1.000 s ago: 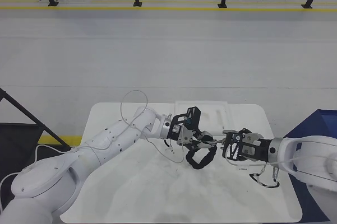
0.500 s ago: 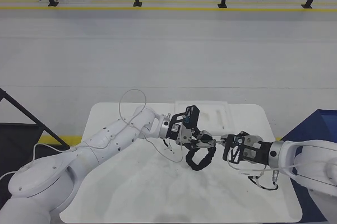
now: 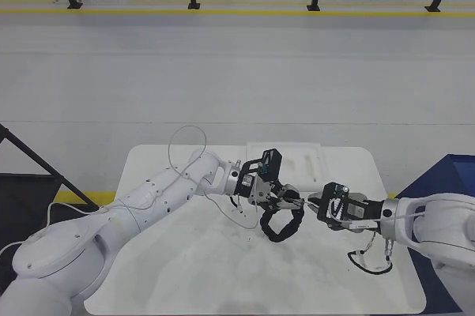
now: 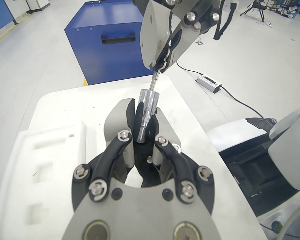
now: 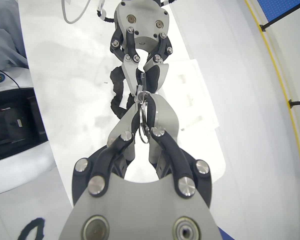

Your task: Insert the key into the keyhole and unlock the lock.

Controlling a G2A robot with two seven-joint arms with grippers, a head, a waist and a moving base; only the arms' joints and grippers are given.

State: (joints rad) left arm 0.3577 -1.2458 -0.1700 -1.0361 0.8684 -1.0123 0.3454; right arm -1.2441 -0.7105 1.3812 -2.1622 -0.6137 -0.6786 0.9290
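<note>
My left gripper is shut on the lock, a chrome cylinder with a black cable loop hanging below it. It holds the lock above the white table. My right gripper faces it, shut on the key, whose ring hangs between the fingers. The key's thin shaft runs from the right gripper into the open end of the cylinder. In the top view the two grippers meet tip to tip near the table's middle, left gripper and right gripper.
A white foam tray with cut-out pockets lies on the table behind the grippers. A blue cabinet stands off the table's right side. A power brick and its cord lie on the floor beyond.
The right gripper has rolled about its wrist while staying on the key at the lock's end. The left gripper and lock have barely shifted.
</note>
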